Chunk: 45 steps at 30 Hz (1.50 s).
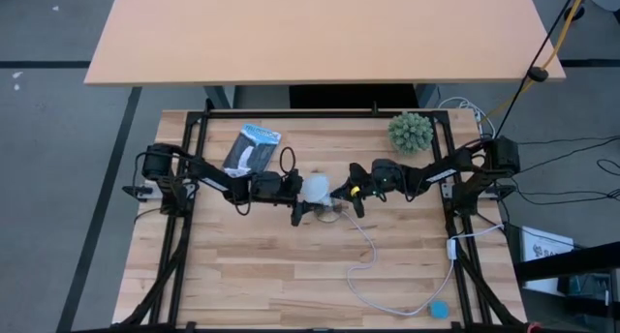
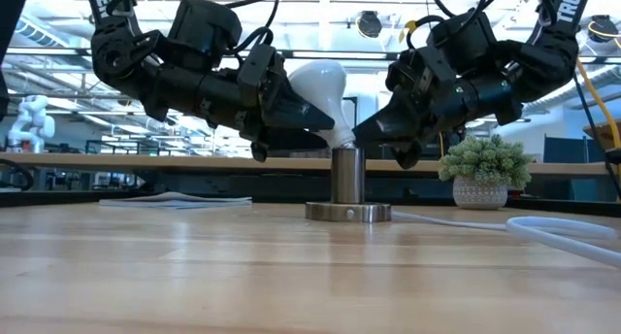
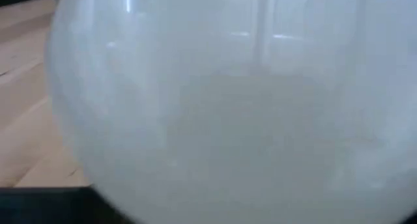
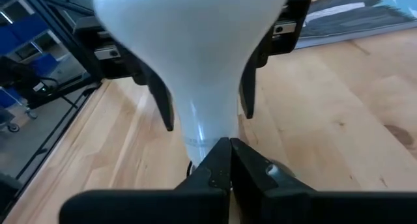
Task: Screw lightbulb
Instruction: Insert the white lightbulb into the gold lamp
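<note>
**Bulb tilted at the socket mouth**

At the middle of the table (image 1: 291, 285), the lightbulb (image 2: 318, 86) sits with its narrow base down in the upright socket (image 2: 347, 176), dome leaning toward the left arm, so its long axis is tilted off the socket's vertical. The left gripper (image 2: 291, 109) is part open around the bulb's taper, fingers either side of the glass. The right gripper (image 2: 364, 132), fingers pressed together and empty, has its tip just beside the bulb's neck, above the socket's rim.

My judgement: the coming twist depends on bringing the bulb's axis upright over the socket, and the left arm, already around it, is the one to do that.

The low view shows this lean; from above, too, the bulb's white dome sits off to the left of its base between the arms. The right wrist view shows the left fingers (image 4: 159, 94) flanking the taper; the left wrist view is filled with frosted glass.
</note>
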Each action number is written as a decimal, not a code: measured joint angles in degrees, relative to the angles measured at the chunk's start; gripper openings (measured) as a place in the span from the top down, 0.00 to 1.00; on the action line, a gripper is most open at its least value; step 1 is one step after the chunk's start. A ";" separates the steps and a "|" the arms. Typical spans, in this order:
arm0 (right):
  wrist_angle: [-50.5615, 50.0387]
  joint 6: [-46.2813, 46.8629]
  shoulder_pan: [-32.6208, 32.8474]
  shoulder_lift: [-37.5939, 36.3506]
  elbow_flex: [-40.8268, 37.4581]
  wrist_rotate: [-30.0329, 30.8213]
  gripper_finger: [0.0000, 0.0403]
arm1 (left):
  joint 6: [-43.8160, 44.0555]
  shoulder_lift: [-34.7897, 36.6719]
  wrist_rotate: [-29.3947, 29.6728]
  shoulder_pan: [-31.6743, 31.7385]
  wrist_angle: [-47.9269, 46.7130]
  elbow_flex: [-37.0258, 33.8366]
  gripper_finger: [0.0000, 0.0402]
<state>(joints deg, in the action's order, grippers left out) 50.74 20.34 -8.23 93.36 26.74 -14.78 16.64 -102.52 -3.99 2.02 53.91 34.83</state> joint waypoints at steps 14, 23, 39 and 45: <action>-2.55 0.02 0.53 -0.04 0.00 0.02 1.00 | -0.55 3.22 -0.11 0.00 -2.22 -0.02 0.38; -2.67 -0.86 0.53 -0.04 0.00 -0.02 1.00 | -2.47 4.35 -0.02 -0.72 -2.52 -0.04 0.38; -4.46 -2.16 0.46 -0.04 0.00 1.51 1.00 | -4.19 4.33 0.24 -1.36 -5.86 2.85 0.38; -6.96 -2.09 0.46 -0.04 0.02 1.55 1.00 | -4.96 4.33 0.51 -1.75 -11.20 4.50 0.38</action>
<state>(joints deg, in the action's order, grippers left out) 43.78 18.25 -7.77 93.32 26.76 -13.23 11.68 -98.19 -3.48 0.28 42.71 39.33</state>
